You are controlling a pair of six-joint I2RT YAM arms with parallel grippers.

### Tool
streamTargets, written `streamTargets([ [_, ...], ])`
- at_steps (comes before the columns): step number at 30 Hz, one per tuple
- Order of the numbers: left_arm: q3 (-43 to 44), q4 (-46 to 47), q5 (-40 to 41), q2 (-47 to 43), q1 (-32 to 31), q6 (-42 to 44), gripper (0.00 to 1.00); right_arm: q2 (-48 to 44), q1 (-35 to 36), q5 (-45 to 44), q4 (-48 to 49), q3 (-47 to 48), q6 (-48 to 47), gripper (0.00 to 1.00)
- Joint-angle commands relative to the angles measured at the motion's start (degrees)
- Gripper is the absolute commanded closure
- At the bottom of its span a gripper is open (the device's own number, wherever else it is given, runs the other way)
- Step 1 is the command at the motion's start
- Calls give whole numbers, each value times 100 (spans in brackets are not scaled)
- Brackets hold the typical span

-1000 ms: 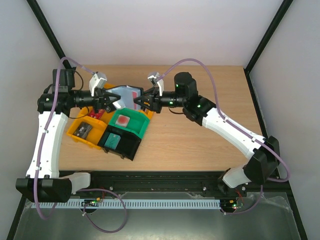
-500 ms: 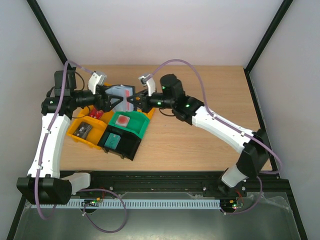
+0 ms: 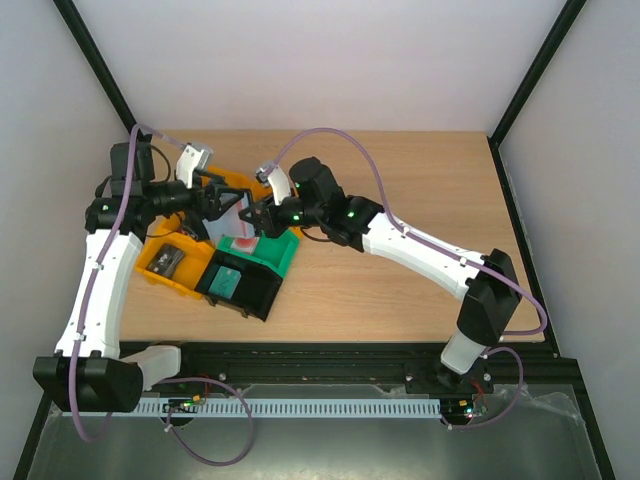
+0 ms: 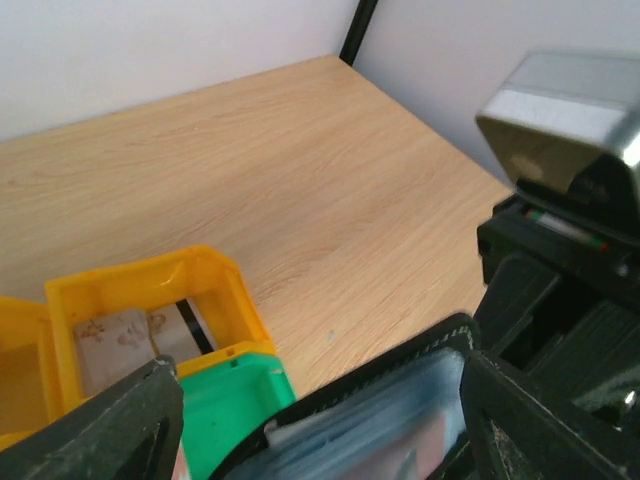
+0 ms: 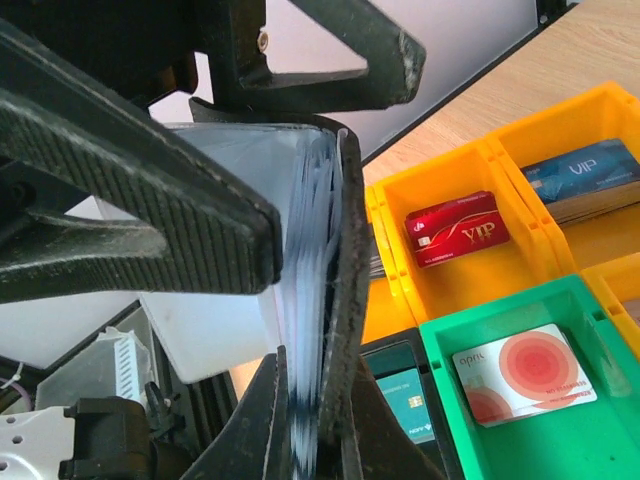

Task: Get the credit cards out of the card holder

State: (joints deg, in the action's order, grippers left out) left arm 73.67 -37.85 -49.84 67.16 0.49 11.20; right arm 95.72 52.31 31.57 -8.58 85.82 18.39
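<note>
Vs a second ago: the right arm has swung in toward the left arm. The right gripper (image 3: 255, 213) is now over the rear of the green bin (image 3: 283, 258); before, it was off the bin's rear right corner. The card holder (image 3: 232, 214) was stretched out between both grippers behind the green bin. Now it is tipped up on edge above the bin's rear left part. The left gripper (image 3: 214, 197) has barely shifted and sits just behind-left of the green bin. Its fingers looked closed on the holder then and are spread wide now.

Right wrist view: right fingers (image 5: 265, 430) clenched on the holder's lower edge, with thin pale sheets stacked between the black covers. Can't tell which of those are cards.
Left wrist view: left fingers (image 4: 130, 425) released, straddling the holder. A sliver of green bin shows between one finger and the holder's edge.

Credit cards outside the holder:
- white card with red circles (image 5: 525, 375) flat in the green bin
- red VIP card (image 5: 460, 230) in a yellow bin (image 5: 470, 285) right against the green bin

Around:
- blue VIP piece (image 5: 585, 170) in the next yellow bin over
- teal piece (image 3: 228, 280) in the black bin (image 3: 252, 296) touching the green bin's near side
- bare desk (image 3: 400, 180) right of the green bin

Blocking: the holder and right gripper cover part of the green bin from above. The left fingers fill the left of the right wrist view. The right gripper's body fills the right of the left wrist view.
</note>
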Motion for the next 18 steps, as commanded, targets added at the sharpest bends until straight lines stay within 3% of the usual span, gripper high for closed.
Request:
streamTargets([
  [1, -113, -30, -111, -106, 35, 29, 20, -244, 12, -129, -30, 325, -155, 98],
  [9, -295, -219, -105, -200, 83, 262, 12, -224, -60, -56, -23, 437, -99, 98],
  [18, -332, -443, -343, 96, 83, 239, 18, -362, -76, 137, -5, 462, 38, 99],
])
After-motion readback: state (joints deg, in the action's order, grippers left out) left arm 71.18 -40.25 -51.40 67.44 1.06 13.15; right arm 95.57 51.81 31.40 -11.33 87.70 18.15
